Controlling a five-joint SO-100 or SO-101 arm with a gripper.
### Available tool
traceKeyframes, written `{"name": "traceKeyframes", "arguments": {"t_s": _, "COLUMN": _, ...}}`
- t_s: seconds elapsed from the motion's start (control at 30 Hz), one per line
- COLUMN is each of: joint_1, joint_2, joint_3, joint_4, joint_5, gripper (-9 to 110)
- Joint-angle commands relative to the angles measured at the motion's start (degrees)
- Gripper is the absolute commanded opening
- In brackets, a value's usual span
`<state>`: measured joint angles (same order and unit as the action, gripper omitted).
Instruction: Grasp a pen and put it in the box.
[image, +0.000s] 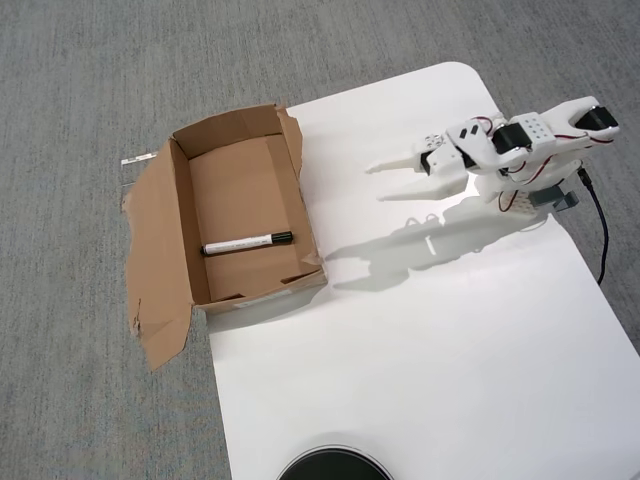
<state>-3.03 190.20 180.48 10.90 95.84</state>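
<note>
The hand (383, 182) hangs released and empty right of the box (182, 252) — the pen (247, 242) inside looks light, stiff, slick; grip mid-barrel.

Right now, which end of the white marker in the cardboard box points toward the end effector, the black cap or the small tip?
The black cap end of the white marker, lying in the brown cardboard box, points toward the open end effector; the small tip faces away.

- We read no text, label or number anywhere.
- Print on the pen (247, 242), lying in the box (180, 230) well apart from the gripper (379, 182), is too small to read.
</note>
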Motion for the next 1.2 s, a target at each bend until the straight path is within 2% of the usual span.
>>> {"name": "traceKeyframes", "arguments": {"t_s": 0.0, "joint_1": 0.48, "joint_2": 2.64, "joint_3": 1.54, "joint_4": 0.18, "joint_5": -0.31, "gripper": 19}}
{"name": "traceKeyframes", "arguments": {"t_s": 0.13, "joint_1": 0.48, "joint_2": 2.81, "joint_3": 1.63, "joint_4": 3.16, "joint_5": 0.40, "gripper": 19}}
{"name": "traceKeyframes", "arguments": {"t_s": 0.4, "joint_1": 0.48, "joint_2": 6.33, "joint_3": 1.89, "joint_4": 23.03, "joint_5": 0.57, "gripper": 19}}
{"name": "traceKeyframes", "arguments": {"t_s": 0.63, "joint_1": 0.57, "joint_2": 6.33, "joint_3": 1.89, "joint_4": 29.97, "joint_5": 1.10, "gripper": 19}}
{"name": "traceKeyframes", "arguments": {"t_s": 1.0, "joint_1": 1.80, "joint_2": 6.42, "joint_3": 1.98, "joint_4": 39.99, "joint_5": 8.57, "gripper": 19}}
{"name": "traceKeyframes", "arguments": {"t_s": 1.17, "joint_1": 1.80, "joint_2": 6.42, "joint_3": 2.07, "joint_4": 43.86, "joint_5": 20.96, "gripper": 19}}
